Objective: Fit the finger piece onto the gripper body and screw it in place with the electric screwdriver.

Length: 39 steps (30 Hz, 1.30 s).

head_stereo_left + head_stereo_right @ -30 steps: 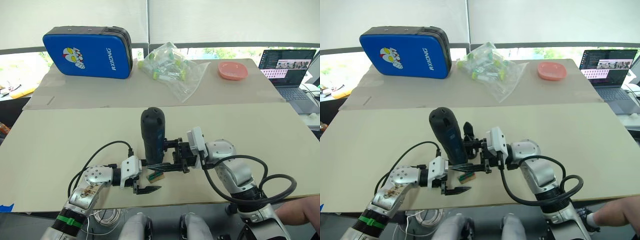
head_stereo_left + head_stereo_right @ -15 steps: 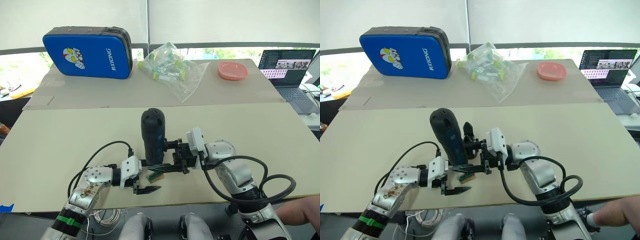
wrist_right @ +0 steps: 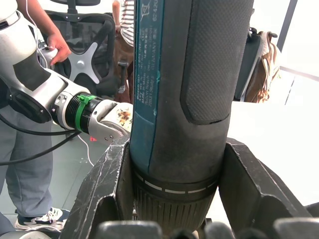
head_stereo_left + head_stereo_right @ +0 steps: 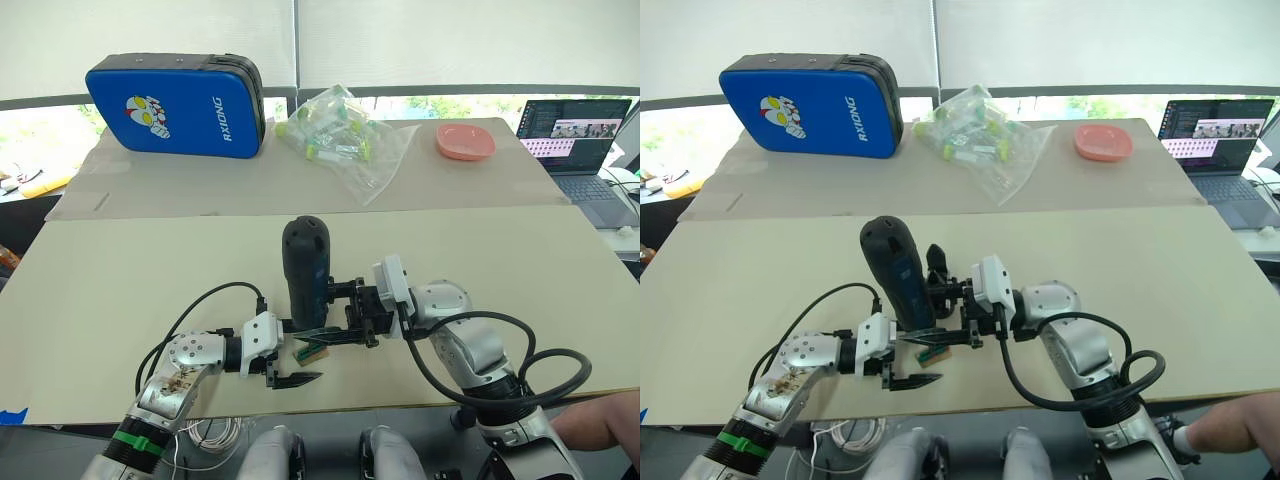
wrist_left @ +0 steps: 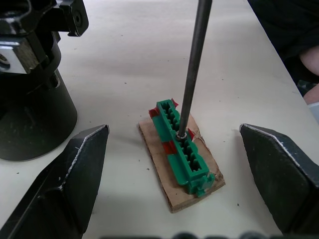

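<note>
The electric screwdriver [image 4: 305, 260] stands upright near the table's front edge, with my right gripper [image 4: 318, 312] shut around its lower body [image 3: 189, 74]. Its thin metal bit [image 5: 192, 74] comes down into a green slotted block [image 5: 182, 149] on a tan card. My left gripper [image 4: 318, 355] is open, one finger on either side of that block without touching it. The gripper body [image 5: 30, 99], black with a round base and linkages, stands just beyond the block, behind the screwdriver [image 4: 937, 265]. The finger piece is out of view.
A blue case [image 4: 175, 105], a clear bag of small parts [image 4: 340, 135] and a pink dish [image 4: 465, 140] lie at the back of the table. A laptop [image 4: 580, 135] sits at the far right. A person's bare leg shows by the front right edge.
</note>
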Available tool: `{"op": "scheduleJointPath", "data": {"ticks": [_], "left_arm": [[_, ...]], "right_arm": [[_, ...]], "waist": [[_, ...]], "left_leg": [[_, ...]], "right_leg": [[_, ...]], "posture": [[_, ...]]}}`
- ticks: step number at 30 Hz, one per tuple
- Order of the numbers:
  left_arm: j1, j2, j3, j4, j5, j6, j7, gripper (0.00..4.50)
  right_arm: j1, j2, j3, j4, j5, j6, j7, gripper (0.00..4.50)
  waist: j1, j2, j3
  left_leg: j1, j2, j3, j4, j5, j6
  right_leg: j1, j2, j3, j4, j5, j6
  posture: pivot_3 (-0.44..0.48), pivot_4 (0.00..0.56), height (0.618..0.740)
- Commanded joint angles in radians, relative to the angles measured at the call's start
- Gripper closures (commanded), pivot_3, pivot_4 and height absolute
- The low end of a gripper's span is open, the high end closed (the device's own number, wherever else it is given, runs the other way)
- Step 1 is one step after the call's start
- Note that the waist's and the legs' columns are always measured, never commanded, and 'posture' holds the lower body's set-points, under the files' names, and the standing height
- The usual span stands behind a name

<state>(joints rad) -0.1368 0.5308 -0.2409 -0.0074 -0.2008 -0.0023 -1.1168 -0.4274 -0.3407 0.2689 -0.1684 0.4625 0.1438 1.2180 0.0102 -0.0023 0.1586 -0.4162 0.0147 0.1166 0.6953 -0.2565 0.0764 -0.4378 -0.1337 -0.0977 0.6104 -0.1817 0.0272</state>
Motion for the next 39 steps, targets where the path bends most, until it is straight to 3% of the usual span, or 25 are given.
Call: {"op": "scheduleJointPath", "data": {"ticks": [1,19,39], "left_arm": [[0.031,0.022,-0.020,0.044,0.024,0.023,-0.004,0.08],[0.047,0.030,0.020,0.006,-0.004,0.033,0.013,0.08],[0.107,0.101,0.165,-0.152,-0.204,0.073,-0.042,0.08]], "right_arm": [[-0.014,-0.005,-0.006,-0.032,0.019,0.013,0.002,2.53],[-0.023,-0.011,-0.024,-0.057,0.040,0.014,-0.002,2.53],[-0.064,-0.035,-0.114,-0.179,0.176,0.097,-0.046,2.53]], "waist": [[0.000,0.000,0.000],[-0.006,0.000,0.000],[-0.007,-0.001,0.002]], "left_leg": [[0.000,0.000,0.000,0.000,0.000,0.000],[0.000,0.000,0.000,-0.001,0.000,0.000],[-0.007,0.000,0.000,0.000,0.001,0.000]], "right_leg": [[0.000,0.000,0.000,0.000,0.000,0.000],[-0.001,0.000,0.000,0.000,0.000,0.000],[-0.003,0.000,0.000,0.000,0.000,-0.001]], "posture": [[0.000,0.150,0.740],[0.000,0.150,0.740],[0.000,0.150,0.740]]}}
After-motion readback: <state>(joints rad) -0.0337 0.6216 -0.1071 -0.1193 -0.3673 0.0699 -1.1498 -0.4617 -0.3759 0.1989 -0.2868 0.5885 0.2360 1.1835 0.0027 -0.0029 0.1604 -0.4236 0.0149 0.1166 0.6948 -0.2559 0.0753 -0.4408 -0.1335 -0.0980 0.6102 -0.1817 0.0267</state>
